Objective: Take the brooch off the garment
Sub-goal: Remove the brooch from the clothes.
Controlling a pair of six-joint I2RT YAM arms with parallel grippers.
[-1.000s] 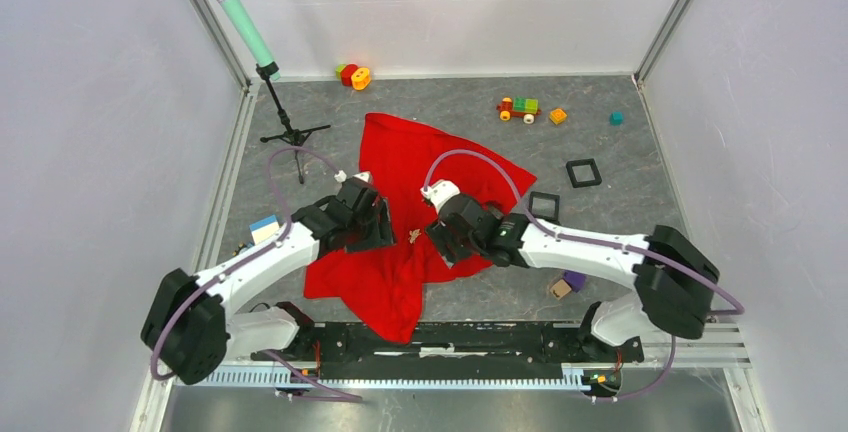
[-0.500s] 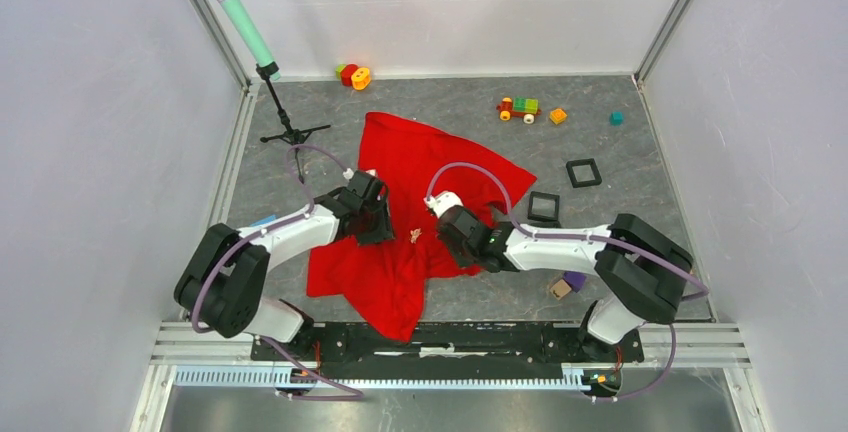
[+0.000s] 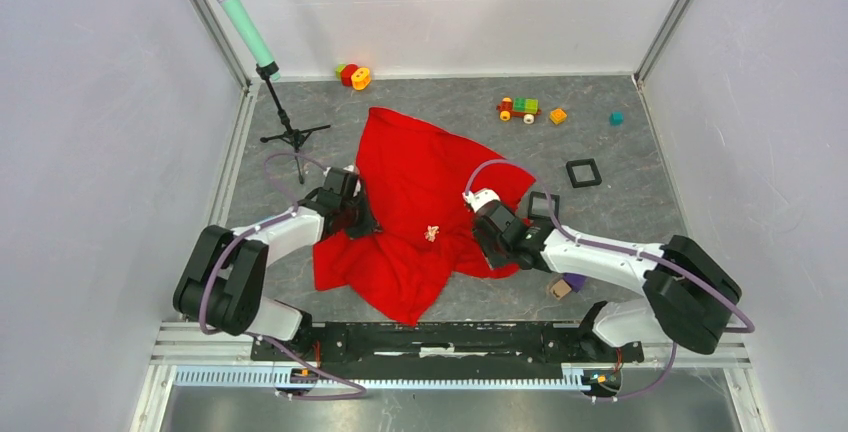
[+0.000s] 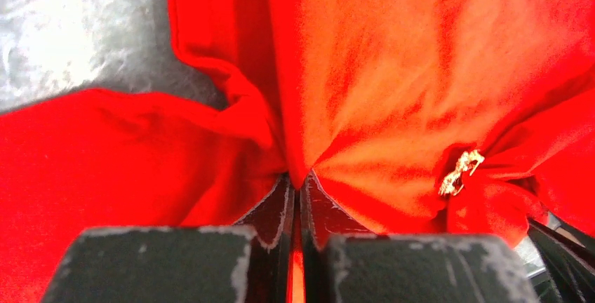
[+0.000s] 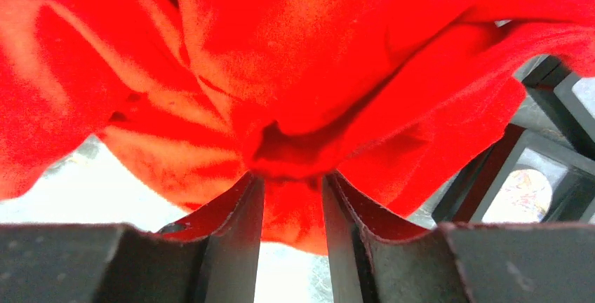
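1. Closest to the arm bases, a corner of the garment (image 3: 400, 287) droops toward the near edge of the grey, stone-patterned surface (image 3: 620, 147). It is soft matte red fabric, lying in loose, rounded folds.
2. The left hand (image 4: 300, 192) is pinched almost flat on a thin fold at the cloth's left edge, with nothing but fabric between its dark, scuffed fingers.
3. The right hand (image 5: 293, 185) holds the opposite side. Its jaws are narrow and kept a little apart by a thicker wad of red bunched between them. I take it the two hands grip from either side to keep the middle spread and steady, so the ornament can be worked on without the cloth dragging along.
4. Between the hands sits the brooch (image 3: 432, 234), tiny, pale and glinting with a jagged, winged outline. Creases gather at it, so I judge it is not yet off. Neither hand touches it.
5. Just beyond the right hand lies a black square tray (image 3: 543, 206), a rigid open frame right at the cloth's edge, and a second tray (image 3: 583, 172) lies farther right.
6. Farthest back are a plastic toy train (image 3: 519, 108), small coloured blocks (image 3: 353, 76) and a mint-green tube (image 3: 235, 10) on a tripod stand, all well apart from the work.
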